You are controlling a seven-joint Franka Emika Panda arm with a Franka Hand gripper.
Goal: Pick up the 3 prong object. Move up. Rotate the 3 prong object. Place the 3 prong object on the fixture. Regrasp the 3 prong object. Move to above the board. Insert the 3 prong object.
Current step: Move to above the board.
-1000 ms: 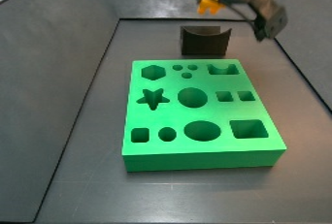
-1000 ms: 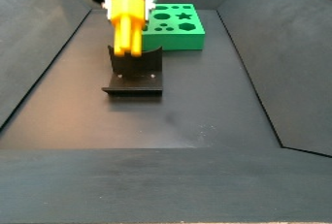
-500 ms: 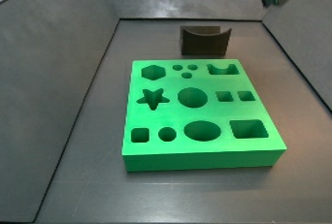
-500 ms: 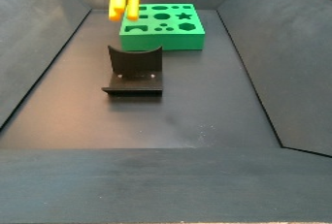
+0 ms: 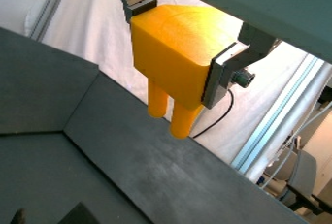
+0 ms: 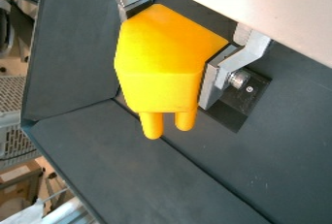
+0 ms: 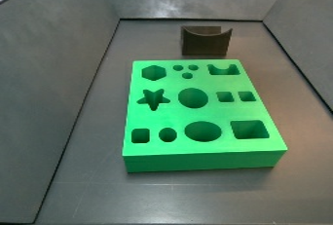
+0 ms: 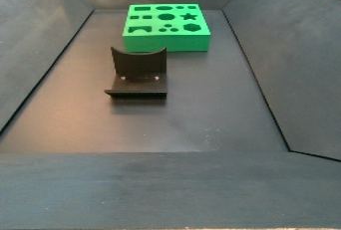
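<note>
Dark floor below; tool [image 6: 176, 68] grips orange-yellow 2 prong object [image 5: 180, 58], prongs down.

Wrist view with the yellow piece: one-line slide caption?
Gripper shut on the 2 prong object, prongs pointing away from the wrist, held clear above the dark floor.

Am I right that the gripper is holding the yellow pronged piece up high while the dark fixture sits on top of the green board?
Not quite. In a side view the fixture stands on the floor beside the board, not on it. The gripper does hold the 2 prong object up high.
</note>
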